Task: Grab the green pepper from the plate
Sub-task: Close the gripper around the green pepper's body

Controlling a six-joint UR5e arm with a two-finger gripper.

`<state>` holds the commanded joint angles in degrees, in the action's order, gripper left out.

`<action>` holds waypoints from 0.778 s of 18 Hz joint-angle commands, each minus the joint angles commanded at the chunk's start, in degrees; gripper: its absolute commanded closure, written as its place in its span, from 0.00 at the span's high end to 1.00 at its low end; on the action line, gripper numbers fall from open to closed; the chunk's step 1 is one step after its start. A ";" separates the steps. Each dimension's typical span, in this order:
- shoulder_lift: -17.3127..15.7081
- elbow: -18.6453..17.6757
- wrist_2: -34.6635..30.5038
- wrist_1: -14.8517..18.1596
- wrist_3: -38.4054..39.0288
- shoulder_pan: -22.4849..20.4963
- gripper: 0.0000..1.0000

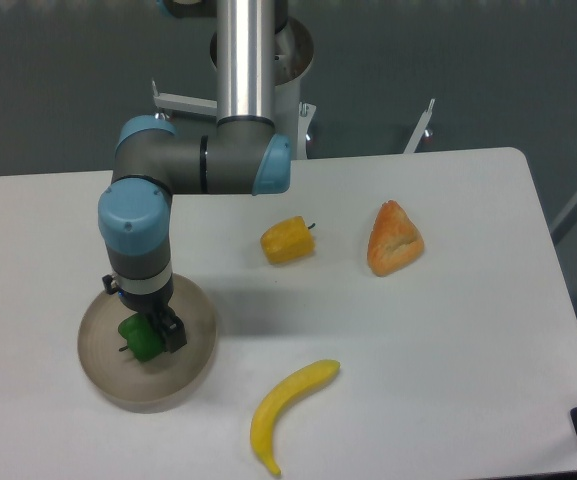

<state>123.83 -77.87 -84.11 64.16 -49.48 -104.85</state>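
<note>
The green pepper (138, 340) appears within the outline of the round beige-grey plate (103, 375) at the front left of the table, its short stem pointing left. My gripper (151, 335) points straight down over the plate. Its dark fingers (173, 333) are open above the pepper. The pepper's right side is hidden behind a finger. I cannot tell whether the pepper still touches the plate.
A yellow-orange pepper (288, 240) lies mid-table. An orange triangular bread piece (394, 239) lies to its right. A yellow banana (288, 410) lies at the front, right of the plate. The table top runs on below the plate.
</note>
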 joint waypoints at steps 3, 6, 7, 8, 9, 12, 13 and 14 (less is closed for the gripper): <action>1.58 -0.26 -0.17 -1.48 0.00 0.61 1.00; 2.72 -0.62 -0.18 -2.64 -0.44 0.70 1.00; 2.82 -0.62 -0.26 -2.64 -0.53 0.70 0.93; 2.73 -0.70 -0.26 -2.55 -0.53 0.62 0.74; 2.64 -0.70 -0.18 -2.55 -0.61 0.62 0.59; 1.59 -0.79 -0.18 -2.46 -0.79 0.62 0.27; 1.24 -0.62 -0.18 -2.46 -0.88 0.44 0.24; 0.28 -0.62 -0.09 -2.37 -0.88 0.18 0.21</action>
<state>124.11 -78.49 -84.20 61.79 -50.36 -104.68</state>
